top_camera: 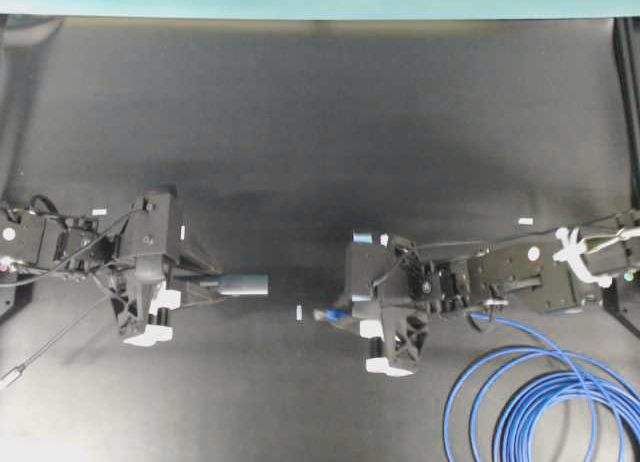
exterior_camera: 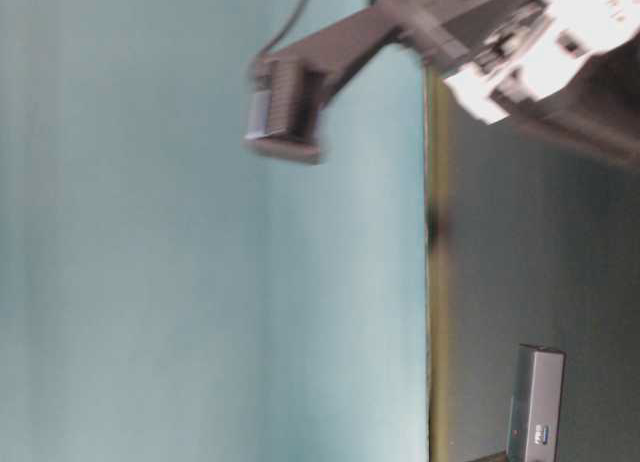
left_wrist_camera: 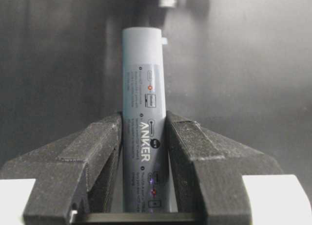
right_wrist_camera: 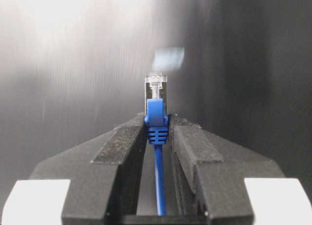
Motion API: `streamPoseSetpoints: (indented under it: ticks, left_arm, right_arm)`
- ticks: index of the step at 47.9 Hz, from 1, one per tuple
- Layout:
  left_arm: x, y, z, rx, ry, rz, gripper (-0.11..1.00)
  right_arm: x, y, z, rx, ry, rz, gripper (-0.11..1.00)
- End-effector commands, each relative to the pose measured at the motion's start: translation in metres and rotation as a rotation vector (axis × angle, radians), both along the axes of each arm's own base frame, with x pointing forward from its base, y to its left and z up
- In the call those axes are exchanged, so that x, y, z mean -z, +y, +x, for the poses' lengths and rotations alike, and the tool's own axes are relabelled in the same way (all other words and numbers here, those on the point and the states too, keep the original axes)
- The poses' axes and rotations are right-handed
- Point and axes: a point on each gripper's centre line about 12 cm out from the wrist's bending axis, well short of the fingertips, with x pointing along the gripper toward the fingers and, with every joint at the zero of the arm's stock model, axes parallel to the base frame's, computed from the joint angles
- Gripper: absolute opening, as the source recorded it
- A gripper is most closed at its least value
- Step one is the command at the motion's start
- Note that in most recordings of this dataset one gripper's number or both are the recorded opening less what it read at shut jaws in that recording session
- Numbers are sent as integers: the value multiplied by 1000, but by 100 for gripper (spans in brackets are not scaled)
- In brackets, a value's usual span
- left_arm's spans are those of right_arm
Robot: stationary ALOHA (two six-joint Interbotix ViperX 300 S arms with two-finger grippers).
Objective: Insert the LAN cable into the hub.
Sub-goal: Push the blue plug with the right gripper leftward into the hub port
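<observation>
My left gripper [top_camera: 213, 288] is shut on the hub [top_camera: 245, 284], a slim grey bar that sticks out to the right. In the left wrist view the hub [left_wrist_camera: 142, 88] sits between the closed fingers [left_wrist_camera: 105, 137], label side up. My right gripper [top_camera: 347, 315] is shut on the blue boot of the LAN cable's plug [top_camera: 325, 315], which points left at the hub with a gap between them. In the right wrist view the clear plug [right_wrist_camera: 156, 91] juts past the gripper [right_wrist_camera: 158, 123], and a small white tape mark on the table shows blurred ahead. The blue cable loops [top_camera: 540, 402] lie at the lower right.
The hub's thin grey tail runs to a silver plug [top_camera: 10, 376] at the lower left edge. Small white tape marks [top_camera: 299, 312] lie on the black table. In the table-level view the hub [exterior_camera: 535, 407] shows at the bottom, with an arm above it.
</observation>
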Motion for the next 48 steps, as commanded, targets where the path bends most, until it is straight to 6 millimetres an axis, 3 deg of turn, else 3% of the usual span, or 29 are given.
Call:
streamPoseSetpoints:
  ticks: [1, 14, 48]
  left_arm:
    - [-8, 0, 6, 4, -30, 6, 28]
    - [-7, 0, 11, 10, -24, 18, 28]
    - [-1, 6, 18, -7, -8, 27, 28]
  right_arm:
    - [-19, -4, 13, 19, -61, 15, 14]
    - [-30, -15, 31, 48, -106, 15, 14]
    - [-32, -18, 31, 52, -123, 14, 14]
